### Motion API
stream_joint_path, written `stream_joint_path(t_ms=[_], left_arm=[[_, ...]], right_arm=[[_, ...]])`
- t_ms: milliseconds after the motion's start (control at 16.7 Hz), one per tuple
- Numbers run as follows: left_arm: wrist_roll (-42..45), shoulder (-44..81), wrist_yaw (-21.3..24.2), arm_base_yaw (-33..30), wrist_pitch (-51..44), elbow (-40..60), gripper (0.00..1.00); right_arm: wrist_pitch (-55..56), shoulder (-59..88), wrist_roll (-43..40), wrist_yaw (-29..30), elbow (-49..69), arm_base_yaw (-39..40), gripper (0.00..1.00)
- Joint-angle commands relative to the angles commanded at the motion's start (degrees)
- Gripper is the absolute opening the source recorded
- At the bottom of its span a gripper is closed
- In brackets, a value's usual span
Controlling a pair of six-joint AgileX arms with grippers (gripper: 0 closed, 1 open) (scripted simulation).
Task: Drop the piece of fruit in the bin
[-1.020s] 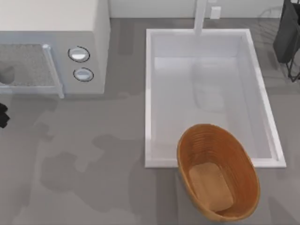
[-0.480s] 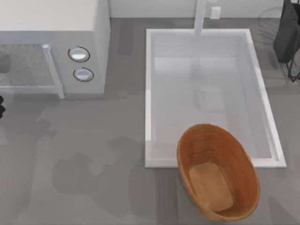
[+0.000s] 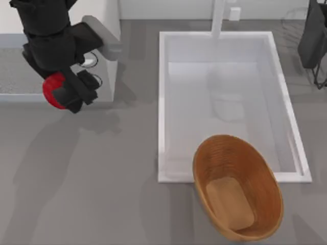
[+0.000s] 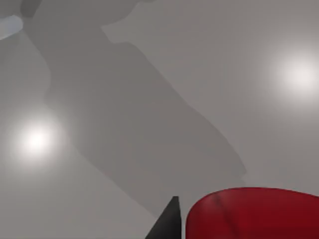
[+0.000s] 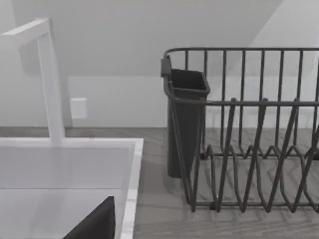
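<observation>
Since half a second ago the left gripper (image 3: 65,97) has swung in over the counter's (image 3: 102,194) left side, clamped on the fruit (image 3: 53,90) — carry phase, by my judgement. Fruit: small, round, glossy red. Bin (image 3: 237,188) sits well apart, at lower right. Right arm parked at far right — gripper state cannot tell.

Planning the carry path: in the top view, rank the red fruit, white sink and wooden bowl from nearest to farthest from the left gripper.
1. Red fruit, held in the left gripper, top left.
2. White sink, centre-right.
3. Wooden bowl, lower right.
</observation>
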Motion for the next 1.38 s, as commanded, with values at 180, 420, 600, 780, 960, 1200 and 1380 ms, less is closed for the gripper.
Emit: stream_joint_path(t_ms=[180, 420, 600, 780, 960, 1200, 1380], left_arm=[[-0.3, 10.2, -1.8, -14.5, -5.8, 15.9, 0.0], [-0.9, 21.8, -4.0, -31.8, -12.2, 34.0, 0.0], [-1.4, 27.4, -5.5, -40.1, -15.1, 42.1, 0.0], [-1.7, 29.5, -6.2, -43.0, -16.1, 45.0, 0.0], [-1.7, 29.5, -6.2, -43.0, -16.1, 45.0, 0.0], [-1.4, 28.7, -6.1, -42.7, -13.9, 42.6, 0.0], [-1.0, 26.9, -6.1, -42.4, -8.1, 35.0, 0.0]], right_arm=[[0.0, 0.0, 0.0, 0.0, 0.0, 0.0, 1.0], [0.0, 0.0, 0.0, 0.0, 0.0, 0.0, 1.0], [0.0, 0.0, 0.0, 0.0, 0.0, 0.0, 1.0], [0.0, 0.0, 0.0, 0.0, 0.0, 0.0, 1.0], [0.0, 0.0, 0.0, 0.0, 0.0, 0.0, 1.0], [0.0, 0.0, 0.0, 0.0, 0.0, 0.0, 1.0], [0.0, 0.0, 0.0, 0.0, 0.0, 0.0, 1.0]])
